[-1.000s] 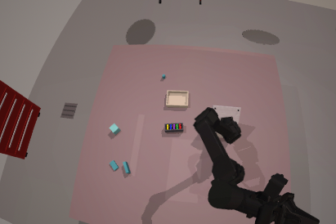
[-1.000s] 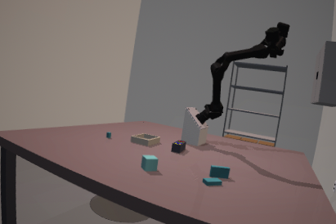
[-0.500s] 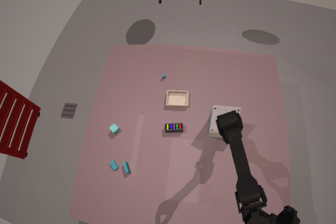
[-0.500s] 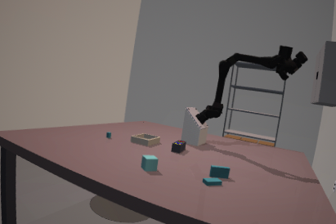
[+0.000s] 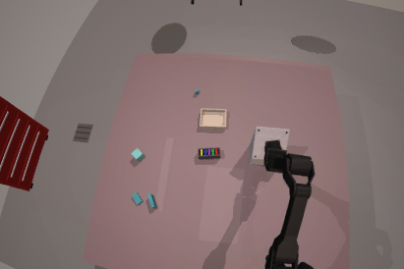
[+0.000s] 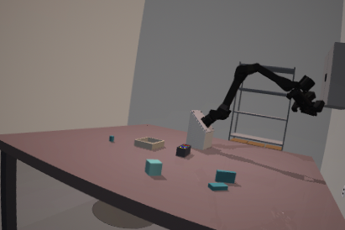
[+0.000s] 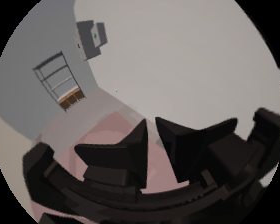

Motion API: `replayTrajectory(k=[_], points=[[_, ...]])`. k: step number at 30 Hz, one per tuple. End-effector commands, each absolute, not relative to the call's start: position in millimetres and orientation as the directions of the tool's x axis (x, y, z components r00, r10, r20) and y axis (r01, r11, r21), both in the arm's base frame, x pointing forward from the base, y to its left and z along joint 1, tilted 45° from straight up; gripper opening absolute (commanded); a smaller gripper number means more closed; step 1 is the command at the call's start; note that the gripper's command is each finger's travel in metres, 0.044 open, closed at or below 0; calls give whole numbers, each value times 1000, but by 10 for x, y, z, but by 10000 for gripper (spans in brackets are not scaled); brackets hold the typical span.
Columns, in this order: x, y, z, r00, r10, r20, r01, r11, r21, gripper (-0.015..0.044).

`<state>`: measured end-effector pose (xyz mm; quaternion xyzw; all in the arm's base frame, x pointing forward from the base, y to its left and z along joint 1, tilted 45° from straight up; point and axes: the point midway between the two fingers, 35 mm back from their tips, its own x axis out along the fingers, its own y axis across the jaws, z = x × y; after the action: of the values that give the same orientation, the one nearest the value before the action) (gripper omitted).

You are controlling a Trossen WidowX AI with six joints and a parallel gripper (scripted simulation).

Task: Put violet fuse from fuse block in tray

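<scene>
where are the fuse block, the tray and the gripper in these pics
fuse block (image 5: 208, 153), top view, on its row of coloured fuses
tray (image 5: 213, 127), top view, on its near wall
gripper (image 7: 151, 145), wrist view, in the narrow gap between its nearly closed fingertips
</scene>
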<state>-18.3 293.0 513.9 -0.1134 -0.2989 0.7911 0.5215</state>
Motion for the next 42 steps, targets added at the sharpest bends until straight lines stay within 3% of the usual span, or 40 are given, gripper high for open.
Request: replayTrajectory(k=[1,7,13,19,25,33,38,42], points=[[291,3193,4761,-311,950,27,-866,-272,-421,63],[1162,3387,4120,-116,984,-138,-986,-131,-104,63],[2028,3265,3437,55,953,-298,-969,123,215,63],[2749,2885,2727,165,881,-444,-779,393,489,63],[3262,2273,2009,226,789,-571,-423,608,672,63],[3509,1256,1094,231,679,-697,209,665,717,63],[3373,564,543,196,647,-737,648,478,592,63],[3118,104,181,168,652,-739,888,225,400,63]])
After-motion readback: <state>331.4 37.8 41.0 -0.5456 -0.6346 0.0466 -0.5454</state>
